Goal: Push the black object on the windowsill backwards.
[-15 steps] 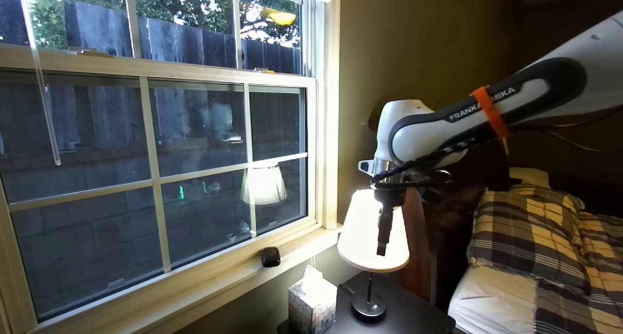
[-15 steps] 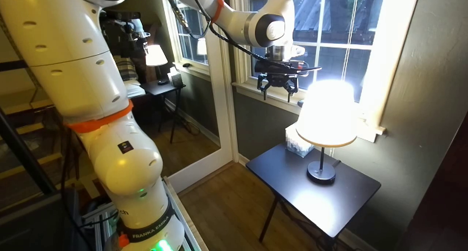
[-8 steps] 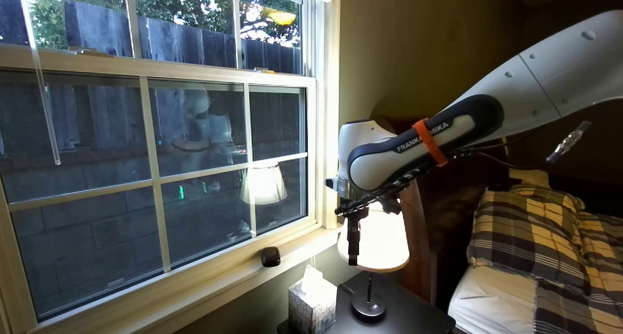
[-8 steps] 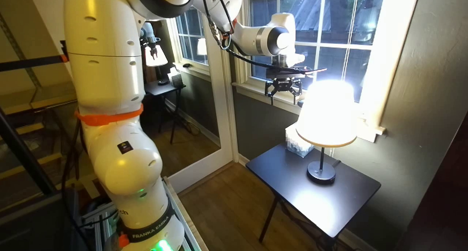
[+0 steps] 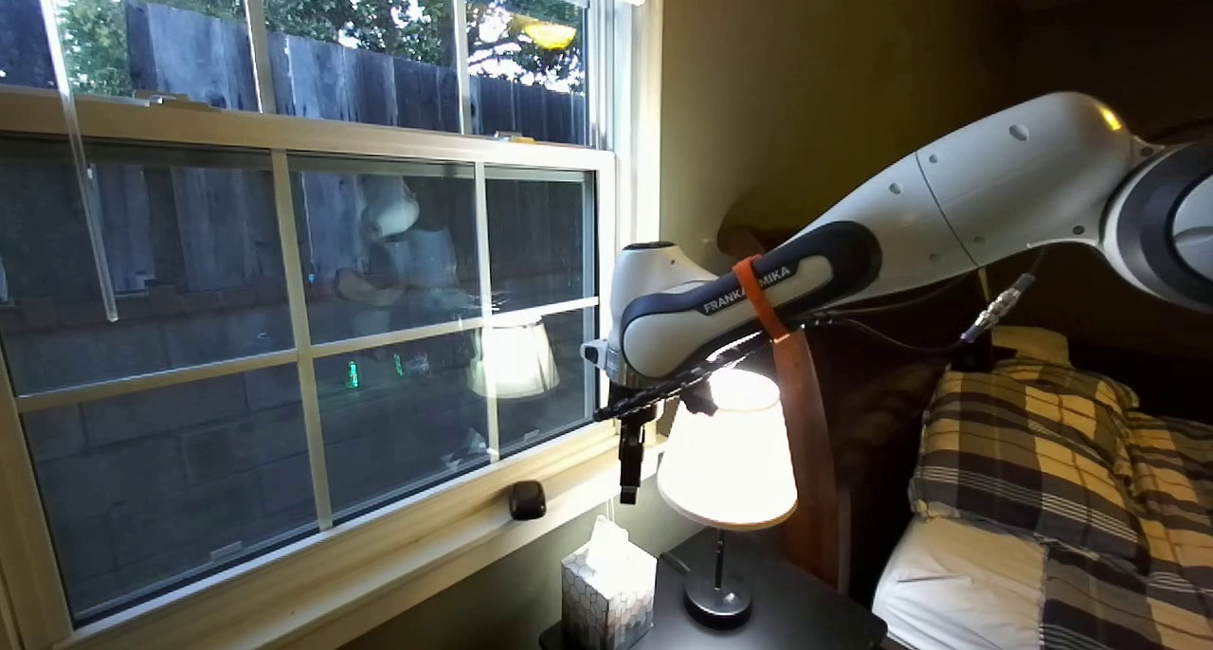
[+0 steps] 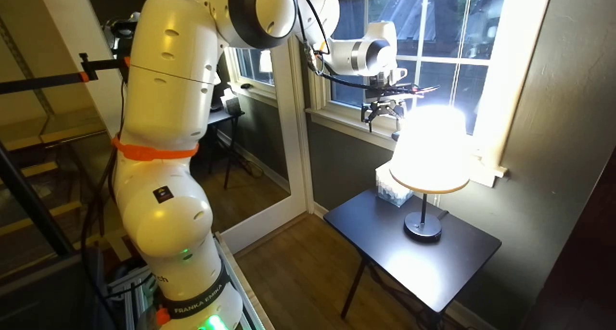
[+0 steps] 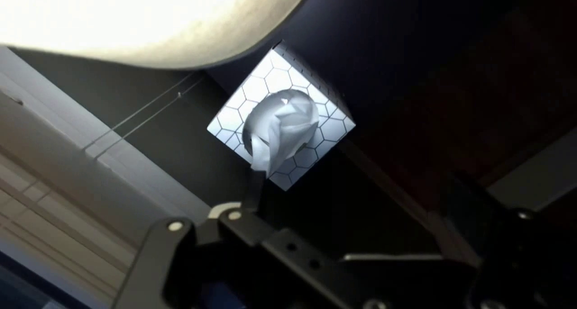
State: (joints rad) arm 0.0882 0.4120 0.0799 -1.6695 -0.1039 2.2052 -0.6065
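The black object [image 5: 527, 499] is a small dark rounded lump on the pale windowsill [image 5: 426, 548]. In an exterior view it shows partly beside the lampshade's left edge [image 6: 395, 136], with the windowsill [image 6: 337, 117] running behind. My gripper points down; in an exterior view the gripper [image 5: 628, 498] appears edge-on, right of the black object and apart from it. In an exterior view the gripper [image 6: 384, 126] has its fingers spread. In the wrist view the gripper [image 7: 356, 183] is open and empty, and the windowsill [image 7: 67, 165] shows at lower left. The black object is out of the wrist view.
A lit lamp [image 5: 730, 451] stands close to the gripper, its shade [image 7: 157, 20] filling the upper left of the wrist view. A tissue box [image 5: 608, 588] stands on the dark side table [image 6: 365, 229] below the gripper. Thin cords [image 7: 144, 111] hang near the sill. Window panes [image 5: 398, 423] rise behind it.
The arm has swung toward the window. The gripper has moved from in front of the lampshade to its window side, closer to the black object. The black object has not moved.
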